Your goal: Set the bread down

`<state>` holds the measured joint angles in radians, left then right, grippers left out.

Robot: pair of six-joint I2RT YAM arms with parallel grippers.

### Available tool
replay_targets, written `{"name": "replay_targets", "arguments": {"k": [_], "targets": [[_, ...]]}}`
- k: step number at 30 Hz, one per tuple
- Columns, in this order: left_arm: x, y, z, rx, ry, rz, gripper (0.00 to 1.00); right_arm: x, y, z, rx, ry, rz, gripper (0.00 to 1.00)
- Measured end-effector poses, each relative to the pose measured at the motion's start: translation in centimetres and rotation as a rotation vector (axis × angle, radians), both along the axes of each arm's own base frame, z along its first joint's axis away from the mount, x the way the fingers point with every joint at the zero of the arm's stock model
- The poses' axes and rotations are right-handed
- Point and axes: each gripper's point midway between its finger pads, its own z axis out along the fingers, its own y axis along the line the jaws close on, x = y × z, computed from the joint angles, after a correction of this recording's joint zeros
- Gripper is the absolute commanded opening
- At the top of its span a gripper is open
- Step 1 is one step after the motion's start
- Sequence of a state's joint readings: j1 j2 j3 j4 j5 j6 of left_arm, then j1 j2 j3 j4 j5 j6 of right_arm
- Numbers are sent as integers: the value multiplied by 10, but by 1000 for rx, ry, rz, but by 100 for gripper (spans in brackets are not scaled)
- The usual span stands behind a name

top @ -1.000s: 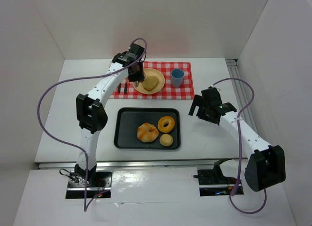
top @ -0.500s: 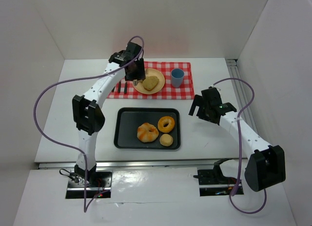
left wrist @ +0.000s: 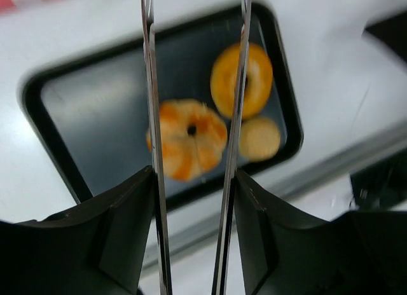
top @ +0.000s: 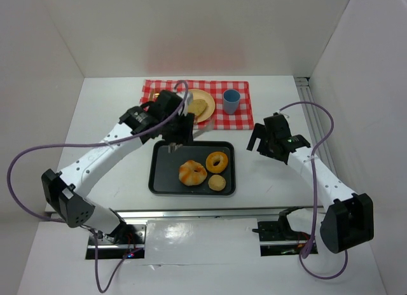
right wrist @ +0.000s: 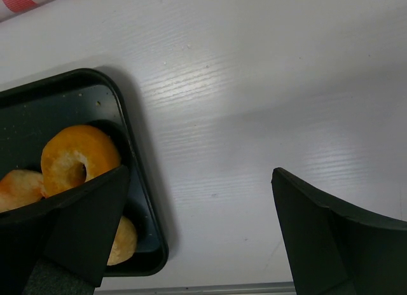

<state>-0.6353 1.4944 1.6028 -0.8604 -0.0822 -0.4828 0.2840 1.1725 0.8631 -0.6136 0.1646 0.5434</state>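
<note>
A piece of bread (top: 200,107) lies on the yellow plate (top: 207,102) on the checkered cloth. The black tray (top: 163,179) holds a twisted roll (top: 192,173), a donut (top: 217,161) and a small round bun (top: 217,183). My left gripper (top: 173,144) is open and empty above the tray's far left edge. In the left wrist view its thin fingers (left wrist: 152,85) frame the roll (left wrist: 191,139), with the donut (left wrist: 249,79) and the bun (left wrist: 259,139) beside it. My right gripper (top: 257,142) is open and empty, right of the tray (right wrist: 137,180).
A blue cup (top: 231,101) stands on the red checkered cloth (top: 241,119) beside the plate. White walls close in the table on three sides. The right wrist view shows bare white table (right wrist: 254,117) to the right of the tray.
My left arm has swung back from over the plate to the tray's far left edge, with its gripper empty. The bread piece stays on the plate. The right arm has hardly moved.
</note>
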Motion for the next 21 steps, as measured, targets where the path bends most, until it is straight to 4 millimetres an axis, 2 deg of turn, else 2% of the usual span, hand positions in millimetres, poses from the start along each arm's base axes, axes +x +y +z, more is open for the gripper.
{"name": "replay_targets", "arguments": {"k": [3, 6, 8, 12, 21], "targets": [[-38, -8, -35, 20, 106, -98, 62, 0, 0, 0, 0, 1, -1, 100], [-64, -17, -62, 33, 191, -164, 62, 0, 0, 0, 1, 1, -2, 100], [-76, -20, -71, 36, 227, -187, 62, 0, 0, 0, 1, 1, -2, 100], [-87, -27, -80, 33, 253, -213, 61, 0, 0, 1, 1, -2, -2, 100], [-93, -28, -91, 44, 274, -213, 54, 0, -1, 1, -1, -4, -4, 100]]}}
